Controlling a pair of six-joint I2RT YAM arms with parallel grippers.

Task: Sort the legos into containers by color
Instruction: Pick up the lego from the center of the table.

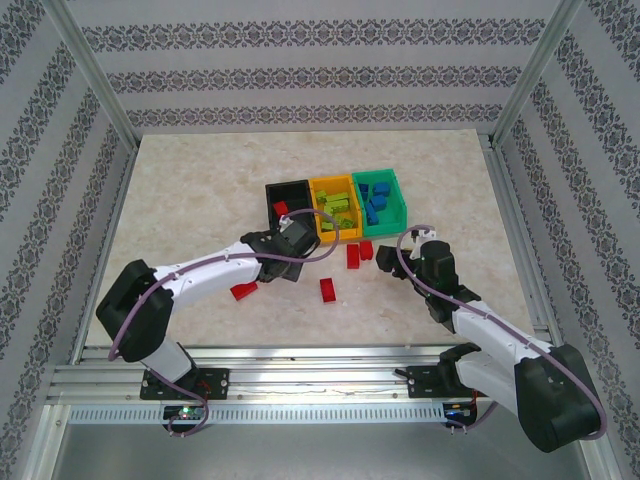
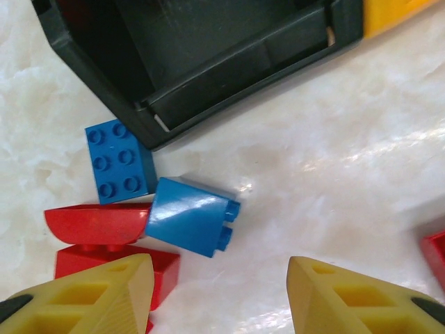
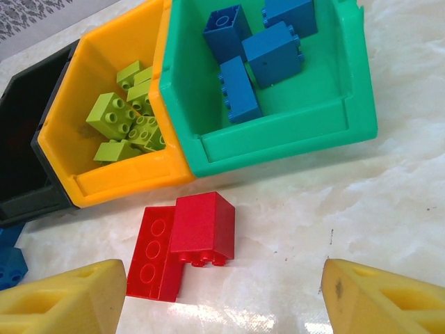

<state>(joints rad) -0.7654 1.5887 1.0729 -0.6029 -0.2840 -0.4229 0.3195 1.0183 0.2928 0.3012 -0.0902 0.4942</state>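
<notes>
Cream marble bench (image 1: 200, 200), patterned walls (image 1: 300, 60), left hand (image 2: 219, 271) spread empty near blue legos (image 2: 191, 216), right hand (image 3: 224, 271) spread empty before red legos (image 3: 184, 243)

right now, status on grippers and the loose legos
Left gripper open, empty, above two blue bricks beside black bin. Right gripper open, empty, above two red bricks by yellow bin. Red pieces crowd the blue ones.
</notes>
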